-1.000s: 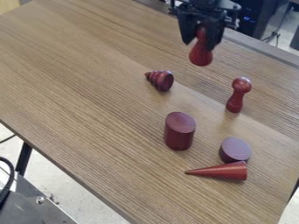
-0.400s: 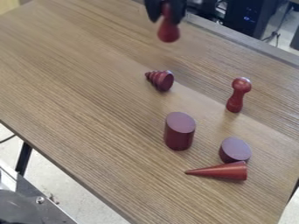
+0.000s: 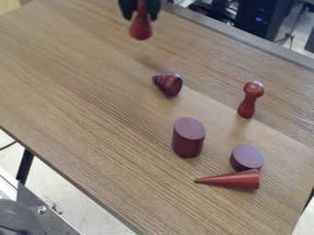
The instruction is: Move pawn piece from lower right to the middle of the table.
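At the top edge of the view, left of centre, my gripper (image 3: 141, 13) is shut on a red pawn piece (image 3: 141, 28). The pawn hangs with its wide base down, raised above the far part of the wooden table (image 3: 80, 92). A second red pawn-shaped piece (image 3: 247, 104) with a round head stands upright on the table at the right.
A ridged cone (image 3: 167, 84) lies on its side near the middle. Closer to the camera stand a tall cylinder (image 3: 188, 138) and a short cylinder (image 3: 246, 157), with a smooth red cone (image 3: 232, 180) lying at the short one's front.
My gripper has moved left and toward the top edge of the view, carrying the pawn with it. The pieces on the table have kept their places.
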### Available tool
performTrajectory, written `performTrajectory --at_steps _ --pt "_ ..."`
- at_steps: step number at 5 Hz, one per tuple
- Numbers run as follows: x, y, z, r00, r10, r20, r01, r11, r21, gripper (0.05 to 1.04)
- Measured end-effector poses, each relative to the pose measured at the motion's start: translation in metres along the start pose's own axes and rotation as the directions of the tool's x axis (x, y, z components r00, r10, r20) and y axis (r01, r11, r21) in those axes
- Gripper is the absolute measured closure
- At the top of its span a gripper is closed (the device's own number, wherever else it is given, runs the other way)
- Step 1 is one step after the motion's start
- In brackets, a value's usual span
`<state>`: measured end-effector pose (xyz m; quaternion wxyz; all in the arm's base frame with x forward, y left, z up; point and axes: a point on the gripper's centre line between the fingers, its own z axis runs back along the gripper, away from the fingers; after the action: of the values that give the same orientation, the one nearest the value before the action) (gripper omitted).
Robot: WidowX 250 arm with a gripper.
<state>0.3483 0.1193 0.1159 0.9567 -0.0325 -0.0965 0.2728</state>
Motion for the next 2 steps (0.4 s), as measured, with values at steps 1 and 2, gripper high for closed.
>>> performTrajectory --at_steps 1,2 --pt "-0.001 0.014 -0.004 0.993 0.115 -0.023 -0.113 0.990 0.079 0.522" --pt "-0.009 0.017 -0.017 0.976 0.202 -0.077 -0.190 0.972 0.136 0.522"
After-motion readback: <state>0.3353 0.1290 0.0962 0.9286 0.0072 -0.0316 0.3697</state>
